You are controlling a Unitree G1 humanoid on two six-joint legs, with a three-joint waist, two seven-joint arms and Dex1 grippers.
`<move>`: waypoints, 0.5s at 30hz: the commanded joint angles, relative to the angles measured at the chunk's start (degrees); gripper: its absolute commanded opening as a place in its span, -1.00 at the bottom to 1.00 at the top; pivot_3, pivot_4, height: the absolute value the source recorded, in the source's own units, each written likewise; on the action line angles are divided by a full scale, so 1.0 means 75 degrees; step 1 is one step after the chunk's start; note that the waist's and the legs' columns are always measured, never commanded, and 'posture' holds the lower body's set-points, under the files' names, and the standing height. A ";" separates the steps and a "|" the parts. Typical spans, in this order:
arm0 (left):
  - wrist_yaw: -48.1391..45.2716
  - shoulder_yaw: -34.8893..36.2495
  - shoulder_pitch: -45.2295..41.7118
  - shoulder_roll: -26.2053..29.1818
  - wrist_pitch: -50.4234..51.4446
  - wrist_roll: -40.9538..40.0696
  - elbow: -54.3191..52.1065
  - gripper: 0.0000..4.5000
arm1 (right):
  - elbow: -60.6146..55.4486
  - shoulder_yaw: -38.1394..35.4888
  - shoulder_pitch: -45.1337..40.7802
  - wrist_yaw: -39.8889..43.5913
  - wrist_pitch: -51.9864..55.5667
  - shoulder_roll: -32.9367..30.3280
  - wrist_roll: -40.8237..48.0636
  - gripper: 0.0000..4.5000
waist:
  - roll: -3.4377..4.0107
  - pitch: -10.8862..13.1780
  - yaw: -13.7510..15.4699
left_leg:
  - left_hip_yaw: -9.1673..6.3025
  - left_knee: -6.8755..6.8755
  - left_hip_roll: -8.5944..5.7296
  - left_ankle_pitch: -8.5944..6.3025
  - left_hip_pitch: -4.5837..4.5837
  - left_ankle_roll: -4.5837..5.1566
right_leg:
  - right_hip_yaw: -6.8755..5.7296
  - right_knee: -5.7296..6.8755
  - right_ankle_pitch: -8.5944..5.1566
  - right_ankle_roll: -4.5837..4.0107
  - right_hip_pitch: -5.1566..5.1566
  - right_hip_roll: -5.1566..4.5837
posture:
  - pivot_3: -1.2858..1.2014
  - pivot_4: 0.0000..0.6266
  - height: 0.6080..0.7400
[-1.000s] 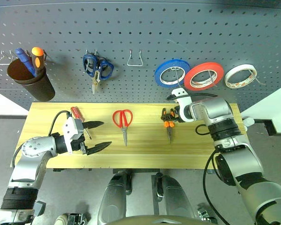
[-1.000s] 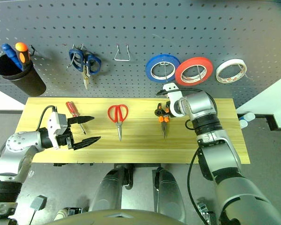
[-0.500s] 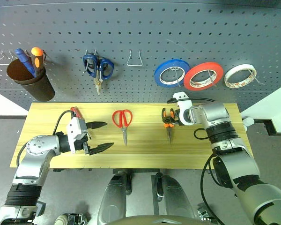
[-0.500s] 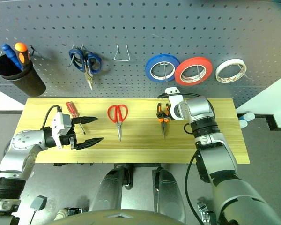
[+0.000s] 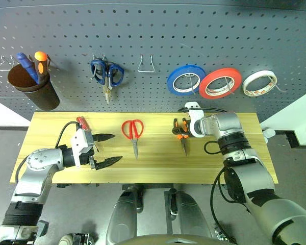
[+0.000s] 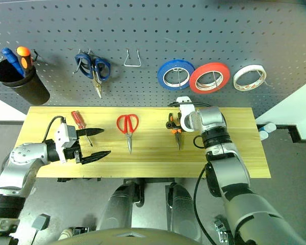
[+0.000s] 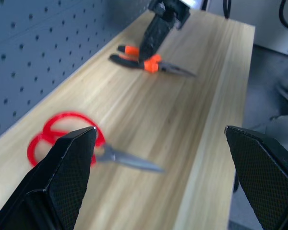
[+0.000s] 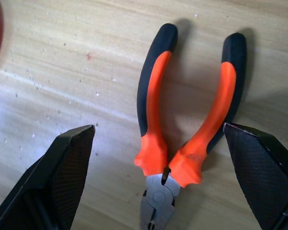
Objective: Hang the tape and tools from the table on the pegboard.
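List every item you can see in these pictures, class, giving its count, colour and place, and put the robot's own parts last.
pegboard: one, dark grey, behind the table.
table: one, light wood, below the pegboard.
cup: one, dark brown, hung at the pegboard's left, holding a blue handle and an orange-tipped one.
blue-handled scissors: one, on a pegboard hook.
wire hook: one bare, metal, mid-pegboard.
tape rolls: three, blue, red-orange, white, hung in a row at the right.
screwdriver: one, red handle, table's left.
red scissors: one, table's middle.
pliers: one, orange-and-black, table's right.
left hand: open, beside the screwdriver.
right hand: open, over the pliers.
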 commanded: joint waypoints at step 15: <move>0.0329 0.0649 0.0801 0.0249 0.0064 -0.0184 -0.0840 1.00 | 0.0419 0.1021 0.0131 0.0286 -0.1107 0.0338 -0.0798 1.00 | -0.0041 -0.0038 0.0013 | -0.0003 -0.0023 0.0004 0.0007 0.0006 -0.0034 | -0.0004 -0.0001 0.0012 -0.0010 -0.0003 -0.0006 | 0.25 -0.29 1.00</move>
